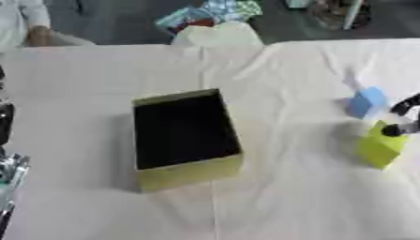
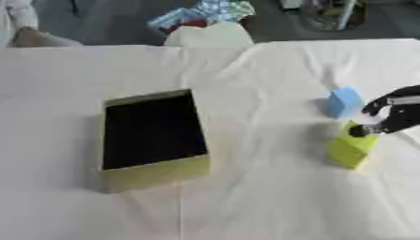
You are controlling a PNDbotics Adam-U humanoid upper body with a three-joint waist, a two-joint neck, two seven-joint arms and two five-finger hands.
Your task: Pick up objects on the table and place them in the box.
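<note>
An olive-yellow box (image 1: 188,171) with a dark inside stands open-topped at the table's centre left. A light blue block (image 2: 344,102) lies at the right. Just in front of it a yellow-green block (image 2: 351,149) stands on the cloth. My right hand (image 2: 397,115) comes in from the right edge between the two blocks. Its fingers are bent and spread apart, and one dark fingertip (image 2: 359,131) hovers above the yellow-green block. Nothing sits between the fingers. A dark and silver part of my left hand (image 1: 8,171) shows at the left edge.
A white cloth (image 1: 295,201) with creases covers the whole table. A cream-coloured object (image 1: 217,35) and colourful items sit beyond the far edge. A person's sleeve and hand (image 1: 37,33) rest at the far left corner, away from the blocks.
</note>
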